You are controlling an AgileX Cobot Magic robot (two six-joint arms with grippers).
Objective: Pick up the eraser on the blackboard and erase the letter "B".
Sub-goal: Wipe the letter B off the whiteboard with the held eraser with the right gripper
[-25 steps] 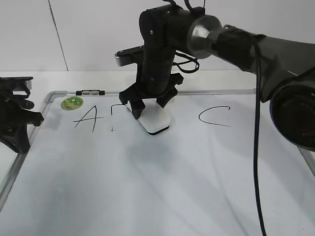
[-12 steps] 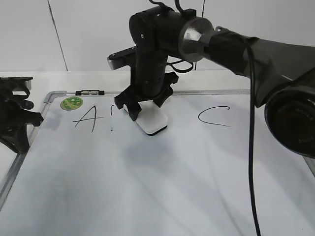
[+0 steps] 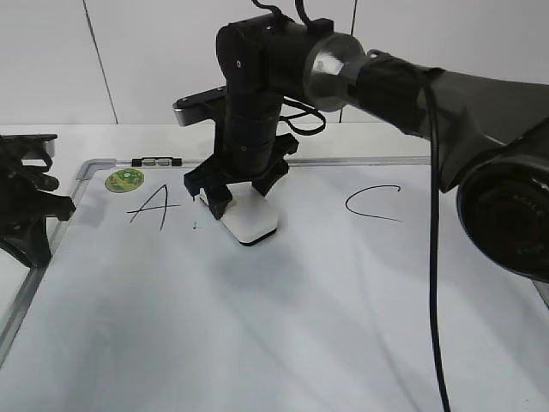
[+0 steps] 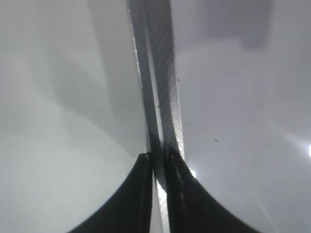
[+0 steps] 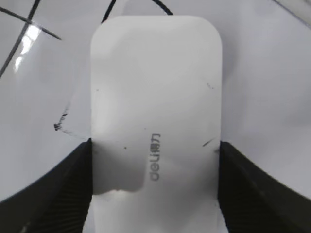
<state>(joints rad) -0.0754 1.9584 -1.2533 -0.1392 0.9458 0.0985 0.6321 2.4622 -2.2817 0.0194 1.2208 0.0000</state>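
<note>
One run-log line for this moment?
right gripper: shut on white plastic eraser | grey-framed whiteboard: B nearly gone | left gripper: shut, idle

Bright, even light with soft shadows and glare spots on the whiteboard [image 3: 283, 326]; both wrist views blurred.

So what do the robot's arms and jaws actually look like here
The right arm is glossy black with a shiny silver joint and loose black cables running along it. Its gripper is matte black with angular jaws, ribbed on the inner faces. The left gripper is the same black, with slim tapering jaws. No markings are visible on either.
</note>
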